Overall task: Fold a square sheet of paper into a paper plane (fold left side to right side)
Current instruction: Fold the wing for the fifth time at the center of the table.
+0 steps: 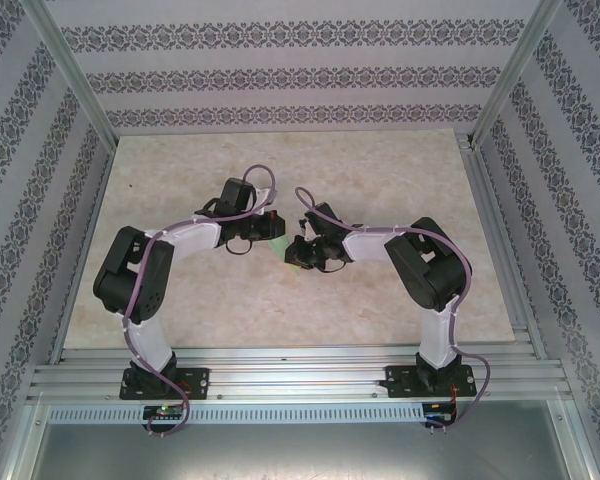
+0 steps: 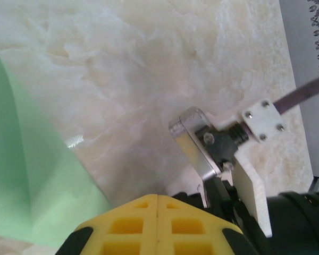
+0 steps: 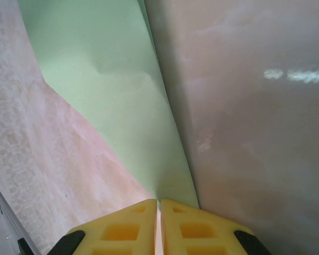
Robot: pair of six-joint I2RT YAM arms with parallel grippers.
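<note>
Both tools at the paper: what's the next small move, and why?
Likely slide the right tool along the crease to sharpen it: it is slightly open at the paper, whose fold runs out from its tips. The left tool is shut alongside.

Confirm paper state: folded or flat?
Folded. Right wrist view: the paper tapers to a narrow point at the right end effector, with a layered edge along its right side.
</note>
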